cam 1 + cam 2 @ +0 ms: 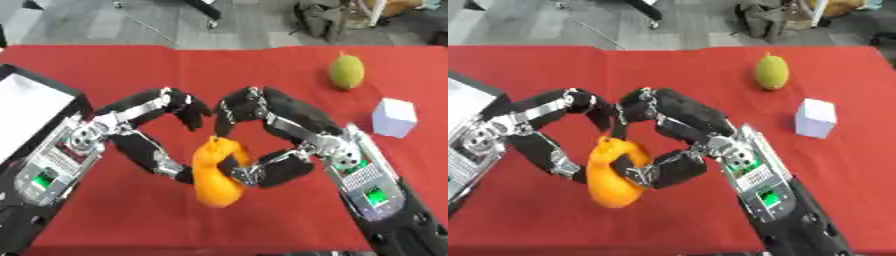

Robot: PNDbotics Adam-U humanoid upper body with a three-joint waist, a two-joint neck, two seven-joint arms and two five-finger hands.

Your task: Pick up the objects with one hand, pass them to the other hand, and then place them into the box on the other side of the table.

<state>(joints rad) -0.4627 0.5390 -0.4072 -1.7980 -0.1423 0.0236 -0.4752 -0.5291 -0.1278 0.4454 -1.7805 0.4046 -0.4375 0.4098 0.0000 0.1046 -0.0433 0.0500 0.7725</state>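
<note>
An orange pear-shaped fruit (216, 175) hangs above the red table (262, 70) at the centre, between my two hands. My right hand (293, 127) comes in from the right; its thumb presses the fruit's front and its fingers curl over the top. From the left, my left hand (131, 127) arches its fingers (188, 107) over the fruit's top, and its thumb lies against the lower left side. A green fruit (346, 71) and a white cube (394, 117) lie on the cloth at the right. The black box (57, 87) with a white inside stands at the left edge.
The red cloth ends at the far edge, with grey floor, chair legs and bags beyond it. The green fruit and the white cube stand well apart from both arms.
</note>
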